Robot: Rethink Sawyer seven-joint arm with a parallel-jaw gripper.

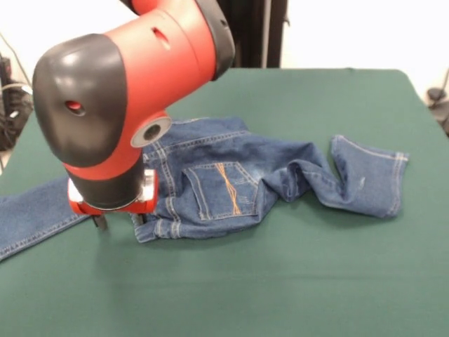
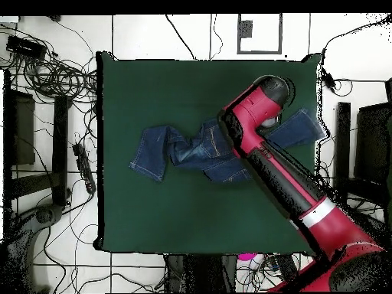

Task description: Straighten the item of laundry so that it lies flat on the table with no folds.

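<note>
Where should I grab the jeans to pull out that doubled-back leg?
Take the jeans at the hem cuff of the folded leg, coming straight down from above. That cuff lies flat at the free end, beyond the bunched fold, so dragging it outward should unfold the leg.

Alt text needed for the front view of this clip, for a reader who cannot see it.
A pair of blue denim jeans lies crumpled on a dark green felt-covered table, one leg folded back on itself at the right, the other stretching off the picture's left edge. A red and black robot arm reaches down over the jeans' left side, its gripper low at the cloth.
</note>
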